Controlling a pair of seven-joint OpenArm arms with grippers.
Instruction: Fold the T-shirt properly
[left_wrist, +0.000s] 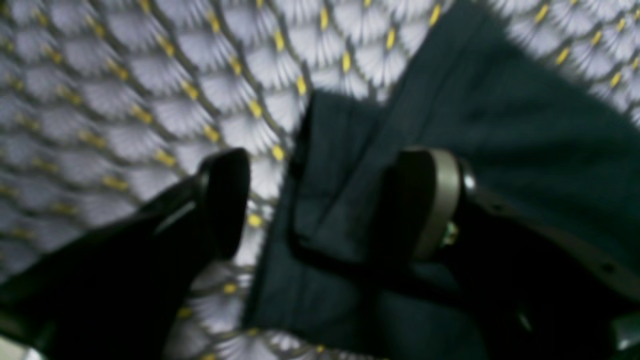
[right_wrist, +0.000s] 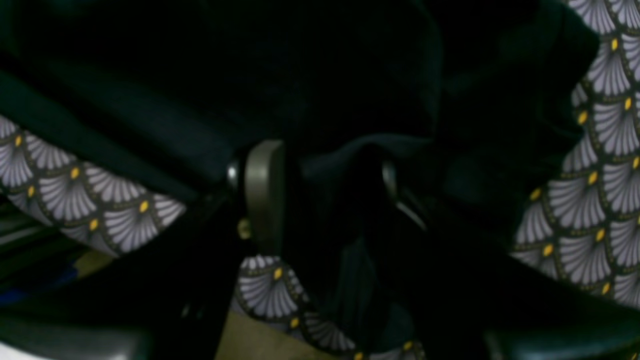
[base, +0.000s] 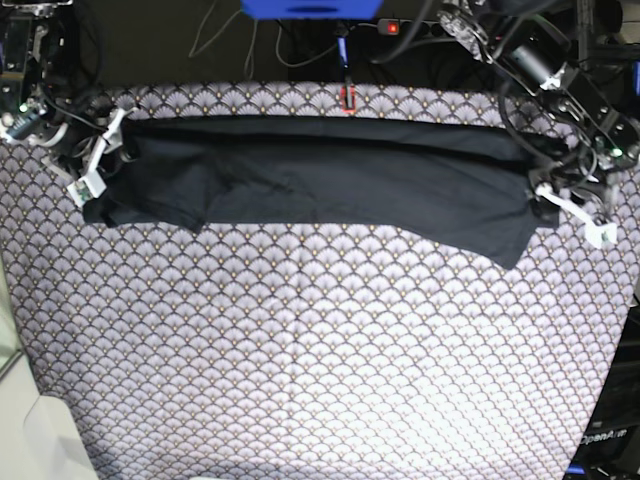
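Note:
The black T-shirt (base: 320, 175) lies as a long folded band across the far part of the table. My left gripper (base: 582, 215) is at its right end. In the left wrist view the left gripper (left_wrist: 325, 205) is open, with a folded corner of the shirt (left_wrist: 500, 125) between its fingers; patterned cloth shows between the left finger (left_wrist: 225, 200) and the fabric. My right gripper (base: 92, 172) is at the shirt's left end. In the right wrist view the right gripper (right_wrist: 327, 190) has bunched dark shirt fabric (right_wrist: 350, 150) filling the gap between its fingers.
The white-and-grey scallop-patterned tablecloth (base: 320, 340) covers the table. Cables, a power strip (base: 400, 27) and a blue object (base: 310, 8) sit behind the far edge. The table's far edge is close under my right gripper.

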